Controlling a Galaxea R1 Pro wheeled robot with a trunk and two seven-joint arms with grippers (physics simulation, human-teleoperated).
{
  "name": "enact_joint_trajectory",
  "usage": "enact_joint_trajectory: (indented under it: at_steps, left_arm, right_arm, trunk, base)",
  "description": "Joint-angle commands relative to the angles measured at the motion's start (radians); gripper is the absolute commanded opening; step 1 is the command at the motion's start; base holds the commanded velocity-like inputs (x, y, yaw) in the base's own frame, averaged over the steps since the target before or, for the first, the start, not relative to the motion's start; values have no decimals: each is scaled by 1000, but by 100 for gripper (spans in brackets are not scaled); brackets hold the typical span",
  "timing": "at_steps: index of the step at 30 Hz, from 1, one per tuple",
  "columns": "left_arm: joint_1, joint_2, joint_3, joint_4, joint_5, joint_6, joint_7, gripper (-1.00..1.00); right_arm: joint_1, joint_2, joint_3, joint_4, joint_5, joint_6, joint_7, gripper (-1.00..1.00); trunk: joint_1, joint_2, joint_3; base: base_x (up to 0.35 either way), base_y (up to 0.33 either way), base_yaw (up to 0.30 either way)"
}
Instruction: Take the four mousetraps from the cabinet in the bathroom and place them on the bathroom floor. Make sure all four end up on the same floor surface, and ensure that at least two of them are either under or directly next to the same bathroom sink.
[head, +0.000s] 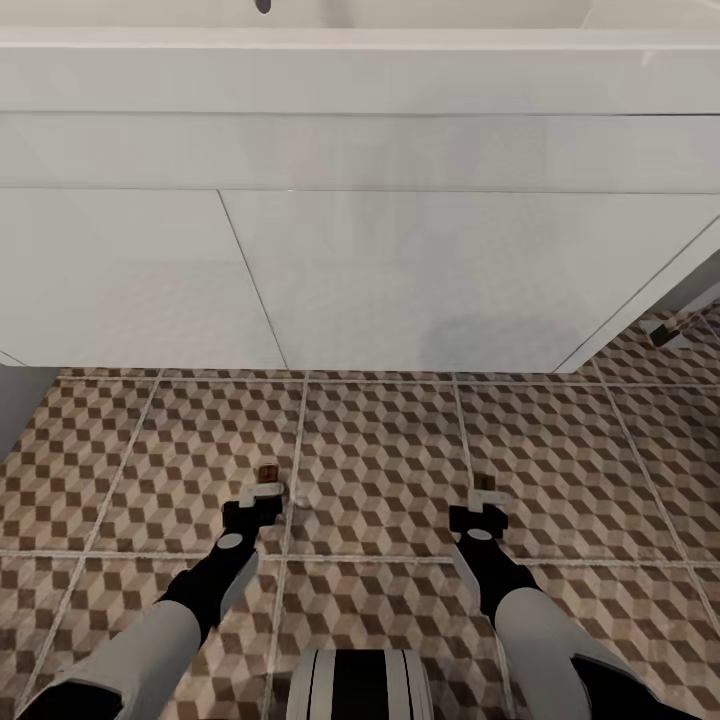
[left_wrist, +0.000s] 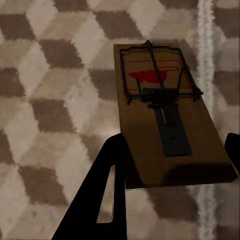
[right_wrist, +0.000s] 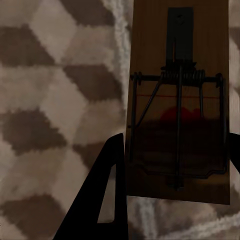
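Note:
The white vanity sink (head: 400, 270) stands right in front of me on the cube-patterned bathroom floor (head: 380, 450). My left gripper (head: 266, 492) is low over the tiles, shut on a tan mousetrap (head: 268, 471). In the left wrist view this mousetrap (left_wrist: 160, 110) sits between the dark fingers (left_wrist: 107, 185), its red-marked end pointing away. My right gripper (head: 487, 497) is shut on a second mousetrap (head: 485, 483). In the right wrist view that mousetrap (right_wrist: 177, 100) is clamped by its sides, close over a grout line. I cannot tell whether either trap touches the tiles.
The vanity's flat door panels reach down to the edge of the visible floor in my head view. A grey wall (head: 20, 400) closes the left side. A small dark object (head: 665, 335) lies on the tiles past the vanity's right corner. My own base (head: 360, 685) is at the near edge.

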Motion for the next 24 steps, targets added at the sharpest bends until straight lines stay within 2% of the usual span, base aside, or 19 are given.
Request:
enact_joint_trajectory:
  at_steps: [1, 2, 5, 10, 14, 24]
  left_arm:
    - [-13, 0, -9, 26, 8, -20, 1, -100]
    - [-30, -2, -8, 61, 7, -51, -13, -100]
    - [-49, -13, -8, 98, 6, -94, -38, -100]
    - [-73, -48, -9, 124, 1, -113, -65, -100]
    - [-93, -70, -9, 135, -7, -114, -75, -100]
    - [-107, -72, -11, 139, -39, -81, -80, -100]
  right_arm:
    - [-1, 1, -6, 1, 6, -2, -1, -100]
    - [-1, 1, -6, 1, 6, -2, 0, -100]
    - [-1, 1, -6, 2, 6, -2, 0, -100]
    - [-13, 1, -6, 26, 6, -2, 1, -100]
    - [-60, -1, -6, 112, 9, -17, 4, -100]
    - [-92, -5, -5, 168, 14, -50, 20, -100]
  trunk:
    - [0, 0, -1]
    - [0, 0, -1]
    - [0, 0, -1]
    - [0, 0, -1]
    - [0, 0, -1]
    - [0, 0, -1]
  base:
    - [0, 0, 0]
    - [0, 0, 0]
    - [0, 0, 0]
    - [0, 0, 0]
    - [0, 0, 0]
    - [0, 0, 0]
